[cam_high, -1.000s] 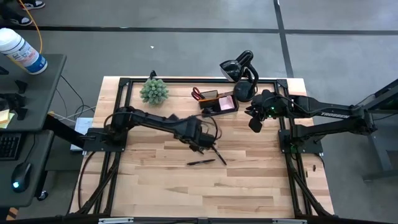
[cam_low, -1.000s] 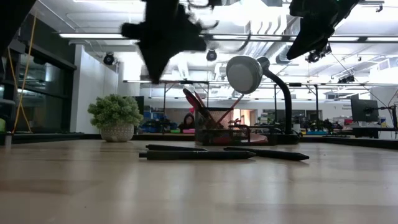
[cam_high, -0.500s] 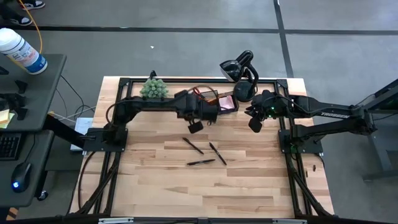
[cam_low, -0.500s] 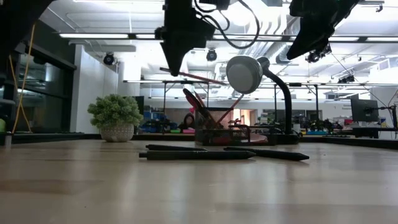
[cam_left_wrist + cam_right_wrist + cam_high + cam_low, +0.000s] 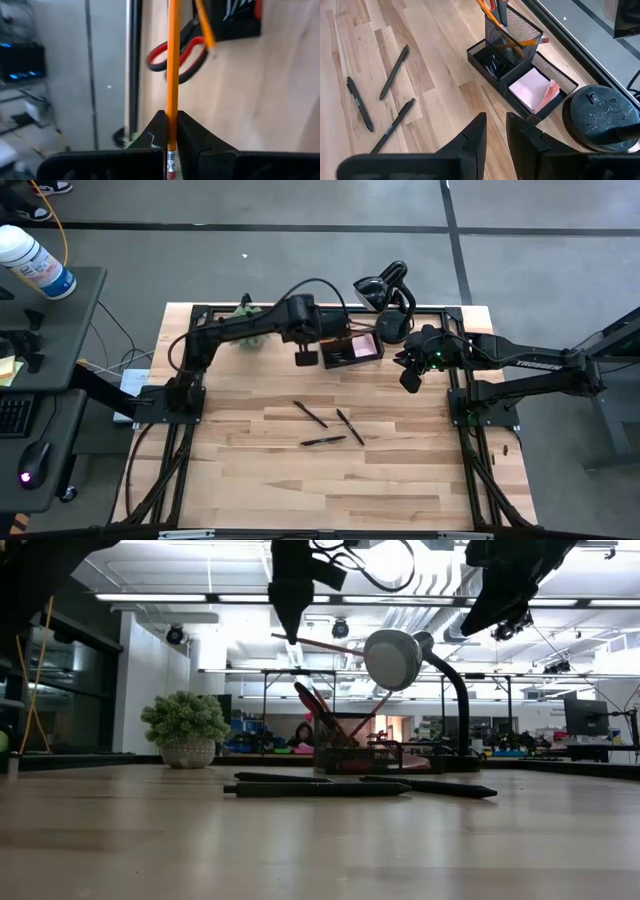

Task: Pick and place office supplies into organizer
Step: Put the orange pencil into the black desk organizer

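My left gripper (image 5: 305,357) (image 5: 290,630) hangs high over the far part of the table, just left of the organizer (image 5: 352,348), shut on a thin orange pencil (image 5: 173,65) (image 5: 322,643). The organizer's mesh cup (image 5: 512,30) holds red-handled scissors (image 5: 175,55) and another pencil (image 5: 205,25). A pink sticky-note pad (image 5: 535,90) lies in its low compartment. Three black pens (image 5: 310,414) (image 5: 350,426) (image 5: 324,441) lie flat on the wood. My right gripper (image 5: 408,380) (image 5: 495,132) waits open, right of the organizer, with nothing between its fingers. My left gripper pinches the pencil between its two fingers near the eraser end (image 5: 171,146), and the metal band and eraser stick out just behind them. The fingers come from above, pointing down. The pencil is lifted clear and nearly level, its long free part reaching toward the organizer.
A spiky green plant (image 5: 245,323) (image 5: 185,725) stands at the far left, partly under the left arm. A black curved-neck lamp (image 5: 390,305) (image 5: 395,660) stands behind the organizer at the far edge. A black frame (image 5: 200,315) borders the table.
My left gripper has risen from above the pens in mid-table and moved toward the far edge, up beside the organizer. It has rolled about its own axis on the way. It has stayed shut, and the pencil has gone along, carried clear of the table.
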Controlling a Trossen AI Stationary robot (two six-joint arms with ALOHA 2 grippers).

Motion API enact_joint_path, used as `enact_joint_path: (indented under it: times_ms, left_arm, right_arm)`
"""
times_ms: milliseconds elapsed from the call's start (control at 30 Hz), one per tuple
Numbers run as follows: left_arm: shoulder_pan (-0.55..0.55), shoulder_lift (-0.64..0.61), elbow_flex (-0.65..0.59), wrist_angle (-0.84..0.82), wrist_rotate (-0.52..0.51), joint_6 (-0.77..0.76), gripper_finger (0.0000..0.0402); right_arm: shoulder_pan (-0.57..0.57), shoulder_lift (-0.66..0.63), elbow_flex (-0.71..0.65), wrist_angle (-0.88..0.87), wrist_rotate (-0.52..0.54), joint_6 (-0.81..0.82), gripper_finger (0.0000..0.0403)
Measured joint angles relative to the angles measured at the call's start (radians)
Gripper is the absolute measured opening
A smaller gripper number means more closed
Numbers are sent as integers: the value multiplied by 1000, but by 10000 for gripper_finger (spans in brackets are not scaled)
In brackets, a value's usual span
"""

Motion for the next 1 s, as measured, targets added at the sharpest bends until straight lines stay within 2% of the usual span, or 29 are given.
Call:
enact_joint_path:
  times_ms: [200,333,433,533,633,800,1000]
  left_arm:
    - [18,0,1,-1,-87,199,0]
    - [16,0,1,-1,-260,429,0]
    - [14,0,0,0,-427,640,0]
    - [17,13,0,-1,-564,777,0]
    - [17,24,-7,16,-586,816,0]
    - [14,52,-37,54,-594,798,0]
    - [5,88,-49,68,-560,768,0]
  right_arm:
    - [0,0,0,9,1,0,67]
    - [0,0,0,26,8,0,67]
    - [0,0,0,48,8,10,67]
    - [0,3,0,68,16,32,67]
    - [0,11,0,71,20,37,67]
    - [0,38,0,71,23,55,67]
    - [0,78,0,68,15,56,67]
